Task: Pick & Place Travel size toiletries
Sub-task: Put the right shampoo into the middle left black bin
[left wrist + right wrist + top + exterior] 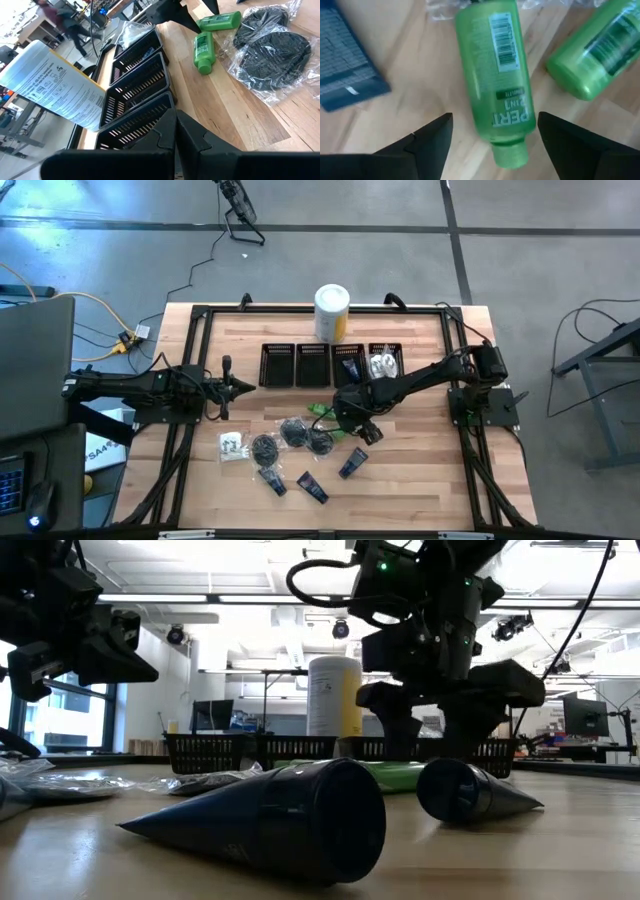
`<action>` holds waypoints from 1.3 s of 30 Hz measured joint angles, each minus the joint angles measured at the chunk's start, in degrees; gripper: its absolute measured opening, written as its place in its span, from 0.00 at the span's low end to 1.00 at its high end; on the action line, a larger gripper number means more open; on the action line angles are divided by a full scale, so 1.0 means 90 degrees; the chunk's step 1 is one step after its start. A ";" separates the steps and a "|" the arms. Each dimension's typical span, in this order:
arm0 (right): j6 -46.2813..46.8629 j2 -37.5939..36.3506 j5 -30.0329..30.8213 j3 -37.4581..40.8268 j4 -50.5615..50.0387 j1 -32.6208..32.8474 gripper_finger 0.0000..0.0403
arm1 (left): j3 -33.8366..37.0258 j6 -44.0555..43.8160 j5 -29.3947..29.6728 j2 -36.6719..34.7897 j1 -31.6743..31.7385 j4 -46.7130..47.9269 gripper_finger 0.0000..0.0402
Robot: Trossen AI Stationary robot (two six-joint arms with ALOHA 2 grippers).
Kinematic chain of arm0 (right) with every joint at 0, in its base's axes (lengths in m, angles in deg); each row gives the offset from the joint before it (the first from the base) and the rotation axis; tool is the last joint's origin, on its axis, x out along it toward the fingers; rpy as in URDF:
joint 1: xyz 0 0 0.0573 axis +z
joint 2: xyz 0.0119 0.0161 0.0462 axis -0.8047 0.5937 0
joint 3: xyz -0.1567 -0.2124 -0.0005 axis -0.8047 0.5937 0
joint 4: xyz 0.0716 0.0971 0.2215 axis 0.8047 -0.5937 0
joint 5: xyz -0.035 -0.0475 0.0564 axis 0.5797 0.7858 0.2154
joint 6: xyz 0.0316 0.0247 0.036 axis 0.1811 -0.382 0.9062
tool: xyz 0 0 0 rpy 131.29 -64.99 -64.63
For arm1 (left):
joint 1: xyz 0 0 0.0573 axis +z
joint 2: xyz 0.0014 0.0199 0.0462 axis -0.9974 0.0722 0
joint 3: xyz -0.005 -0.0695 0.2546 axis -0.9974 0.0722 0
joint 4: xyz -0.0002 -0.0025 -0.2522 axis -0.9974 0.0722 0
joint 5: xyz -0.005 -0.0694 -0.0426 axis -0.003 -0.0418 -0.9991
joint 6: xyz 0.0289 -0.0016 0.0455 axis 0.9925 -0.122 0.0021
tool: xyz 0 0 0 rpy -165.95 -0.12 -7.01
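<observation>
Your left gripper (245, 388) waits at the table's left side, fingers closed on nothing. At centre, bagged black bundles (293, 435) and dark blue tubes (312, 487) lie loose. Your right gripper (492, 145) hovers spread wide astride a green bottle (497, 70), a second green bottle (597, 47) just beside it.

A: The high view looks straight down on the whole table (400, 480); the low one sits at table height, very near a dark blue tube (270, 820).

B: Both wrist views show green bottles (497, 80), probably the same pair.
</observation>
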 joint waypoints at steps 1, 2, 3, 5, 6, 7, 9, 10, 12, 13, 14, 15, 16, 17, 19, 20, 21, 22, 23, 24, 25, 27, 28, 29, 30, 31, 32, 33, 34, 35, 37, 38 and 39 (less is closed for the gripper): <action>-0.0045 0.0000 0.0119 0.0000 -0.0044 0.0000 0.69 | 0.0000 0.0000 0.0000 0.0000 0.0000 0.0000 0.00; -0.0084 0.0000 0.0212 0.0000 -0.0080 0.0000 0.68 | 0.0000 0.0000 0.0000 0.0000 0.0000 0.0000 0.00; -0.0109 0.0000 0.0230 0.0000 -0.0076 -0.0002 0.67 | 0.0000 0.0000 0.0002 0.0000 0.0000 0.0000 0.00; -0.0174 0.0000 0.0229 0.0000 -0.0081 -0.0036 0.66 | 0.0000 0.0000 0.0002 0.0000 0.0000 0.0000 0.00; -0.0192 0.0000 0.0224 0.0000 -0.0097 -0.0053 0.65 | 0.0000 0.0000 0.0000 0.0000 -0.0002 0.0000 0.00; -0.0203 0.0000 0.0228 0.0000 -0.0110 -0.0075 0.65 | 0.0000 0.0000 0.0002 0.0000 -0.0002 0.0000 0.00; -0.0210 0.0000 0.0228 0.0000 -0.0145 -0.0123 0.64 | 0.0000 0.0000 0.0002 -0.0002 -0.0001 0.0000 0.00; -0.0211 0.0000 0.0227 0.0000 -0.0138 -0.0145 0.64 | 0.0000 0.0000 0.0002 -0.0001 -0.0002 0.0000 0.00; -0.0209 0.0000 0.0227 0.0000 -0.0144 -0.0186 0.64 | 0.0000 0.0000 0.0001 0.0000 -0.0001 0.0000 0.00; -0.0209 0.0000 0.0229 0.0000 -0.0143 -0.0201 0.64 | 0.0000 0.0000 0.0000 -0.0001 0.0000 0.0000 0.00; -0.0211 -0.0001 0.0232 0.0000 -0.0139 -0.0217 0.64 | 0.0000 0.0000 0.0002 0.0000 0.0000 0.0000 0.00; -0.0209 0.0000 0.0252 0.0000 -0.0140 -0.0225 0.64 | 0.0000 0.0000 0.0000 0.0000 -0.0002 0.0000 0.00; -0.0210 0.0000 0.0279 0.0000 -0.0142 -0.0226 0.64 | 0.0002 0.0000 0.0001 -0.0001 0.0000 0.0000 0.00; -0.0210 -0.0001 0.0286 0.0000 -0.0143 -0.0226 0.64 | 0.0002 0.0000 0.0002 0.0000 0.0000 0.0000 0.00; -0.0209 -0.0001 0.0282 0.0000 -0.0152 -0.0223 0.64 | 0.0002 0.0000 0.0001 -0.0001 -0.0002 0.0000 0.00; -0.0209 0.0000 0.0282 0.0000 -0.0169 -0.0223 0.64 | 0.0002 0.0000 0.0002 0.0000 -0.0002 0.0000 0.00; -0.0209 0.0000 0.0280 0.0000 -0.0195 -0.0223 0.64 | 0.0002 0.0000 0.0000 -0.0001 -0.0001 0.0000 0.00; -0.0209 0.0000 0.0278 0.0000 -0.0233 -0.0223 0.64 | 0.0002 0.0001 0.0002 -0.0002 -0.0002 0.0000 0.00; -0.0209 0.0000 0.0278 0.0000 -0.0275 -0.0223 0.64 | 0.0002 0.0000 0.0000 0.0000 -0.0002 0.0000 0.00; -0.0208 0.0000 0.0278 0.0000 -0.0303 -0.0223 0.64 | 0.0002 0.0000 0.0002 -0.0002 -0.0002 0.0000 0.00; -0.0203 -0.0002 0.0278 0.0000 -0.0303 -0.0223 0.64 | 0.0002 0.0000 0.0000 -0.0002 -0.0002 0.0000 0.00; -0.0197 0.0000 0.0278 0.0000 -0.0286 -0.0221 0.64 | 0.0002 0.0000 0.0000 -0.0002 -0.0002 0.0000 0.00; -0.0192 -0.0002 0.0278 0.0000 -0.0273 -0.0221 0.64 | 0.0002 0.0000 0.0001 0.0000 -0.0002 0.0000 0.00; -0.0190 -0.0001 0.0277 0.0000 -0.0262 -0.0221 0.63 | 0.0002 0.0000 0.0002 -0.0002 -0.0002 0.0000 0.00; -0.0188 -0.0001 0.0277 0.0000 -0.0257 -0.0221 0.62 | 0.0002 0.0001 0.0002 -0.0001 -0.0002 0.0000 0.00; -0.0187 0.0000 0.0276 0.0000 -0.0259 -0.0221 0.60 | 0.0002 0.0000 0.0001 -0.0002 -0.0001 0.0000 0.00; -0.0187 0.0000 0.0275 0.0000 -0.0258 -0.0221 0.58 | 0.0002 0.0000 0.0000 0.0000 -0.0002 0.0000 0.00; -0.0172 -0.0001 0.0275 0.0000 -0.0257 -0.0221 0.56 | 0.0002 0.0000 0.0002 -0.0002 -0.0002 0.0000 0.00; -0.0133 -0.0002 0.0275 0.0000 -0.0256 -0.0222 0.55 | 0.0002 0.0000 0.0001 -0.0002 0.0000 0.0000 0.00; -0.0081 -0.0001 0.0275 0.0000 -0.0255 -0.0223 0.53 | 0.0002 0.0001 0.0000 -0.0002 -0.0001 0.0000 0.00; 0.0028 0.0000 0.0261 0.0000 -0.0255 -0.0223 0.52 | 0.0002 0.0002 0.0000 -0.0002 0.0000 0.0000 0.00; 0.0086 0.0000 0.0217 0.0000 -0.0255 -0.0223 0.51 | 0.0002 0.0002 0.0000 -0.0002 0.0000 0.0000 0.00; 0.0115 -0.0002 0.0184 0.0000 -0.0253 -0.0223 0.51 | 0.0002 0.0002 0.0002 -0.0002 -0.0002 0.0000 0.00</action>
